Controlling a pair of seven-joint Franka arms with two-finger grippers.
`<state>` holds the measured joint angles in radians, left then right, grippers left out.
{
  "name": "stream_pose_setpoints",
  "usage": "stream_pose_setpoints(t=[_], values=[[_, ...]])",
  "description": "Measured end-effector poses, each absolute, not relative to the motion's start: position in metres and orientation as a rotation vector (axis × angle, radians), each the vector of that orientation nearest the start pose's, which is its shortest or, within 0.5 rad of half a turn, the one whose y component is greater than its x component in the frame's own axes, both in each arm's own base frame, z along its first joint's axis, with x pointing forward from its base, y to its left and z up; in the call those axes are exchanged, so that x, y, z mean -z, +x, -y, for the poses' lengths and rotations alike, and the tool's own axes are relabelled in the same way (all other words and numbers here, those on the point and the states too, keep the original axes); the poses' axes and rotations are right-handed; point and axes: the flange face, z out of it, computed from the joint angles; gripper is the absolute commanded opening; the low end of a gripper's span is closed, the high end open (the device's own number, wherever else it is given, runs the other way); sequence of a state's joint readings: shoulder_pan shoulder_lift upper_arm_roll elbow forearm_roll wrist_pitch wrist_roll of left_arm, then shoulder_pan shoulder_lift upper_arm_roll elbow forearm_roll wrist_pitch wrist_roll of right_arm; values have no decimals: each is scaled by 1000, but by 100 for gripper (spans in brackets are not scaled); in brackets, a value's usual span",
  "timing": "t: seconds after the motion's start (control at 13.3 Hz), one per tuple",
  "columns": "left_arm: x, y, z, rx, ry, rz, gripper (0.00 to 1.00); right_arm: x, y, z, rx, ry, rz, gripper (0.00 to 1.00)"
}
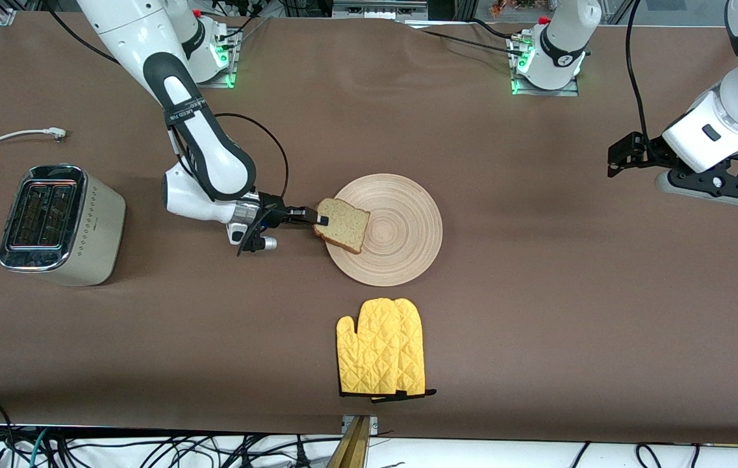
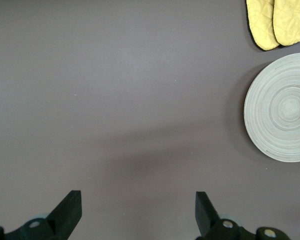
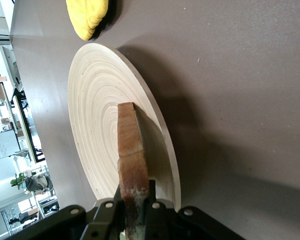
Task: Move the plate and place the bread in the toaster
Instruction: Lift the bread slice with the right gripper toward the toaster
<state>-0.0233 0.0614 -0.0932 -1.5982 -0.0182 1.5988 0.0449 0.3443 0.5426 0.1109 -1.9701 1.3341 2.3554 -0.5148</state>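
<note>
Yellow and quilted, the oven mitt point(image 1: 381, 347) lies nearest the camera on the brown counter point(image 1: 538, 312), with the round wooden plate point(image 1: 401, 227) just farther from the camera. At the plate's rim on the toaster's side, the right gripper point(image 1: 312, 218) is pinching the slice of bread point(image 1: 343, 225) by its crust edge, the slice tilted and partly over the plate. The right wrist view shows the crust clamped between the fingers point(image 3: 152, 197). Bread like this looks light, soft and easily crushed or torn, so a gentle hold low on the firmer crust seems wisest, keeping the slice upright for a slot. The cream toaster point(image 1: 60, 224) stands well apart, toward the right arm's end of the counter, its two slots facing up. The left gripper point(image 1: 629, 156) waits above bare counter at the left arm's end, its fingers spread wide and holding nothing.
</note>
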Motion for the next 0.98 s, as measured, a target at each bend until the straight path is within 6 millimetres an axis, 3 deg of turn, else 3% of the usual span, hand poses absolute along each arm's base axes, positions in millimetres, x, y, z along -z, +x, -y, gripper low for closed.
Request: stream_pose_setpoints(t=[0.15, 0.45, 0.68, 0.98], values=[[-579, 569, 67, -97, -3152, -253, 100, -199, 547, -268, -105, -2253, -157, 8], [-579, 569, 67, -97, -3152, -253, 100, -252, 575, -221, 5, -2323, -72, 5], [-579, 569, 67, -97, -3152, -253, 100, -289, 591, -166, -94, -2444, -12, 6], [-579, 569, 67, -97, -3152, -253, 100, -369, 620, -89, -259, -2664, 32, 6]])
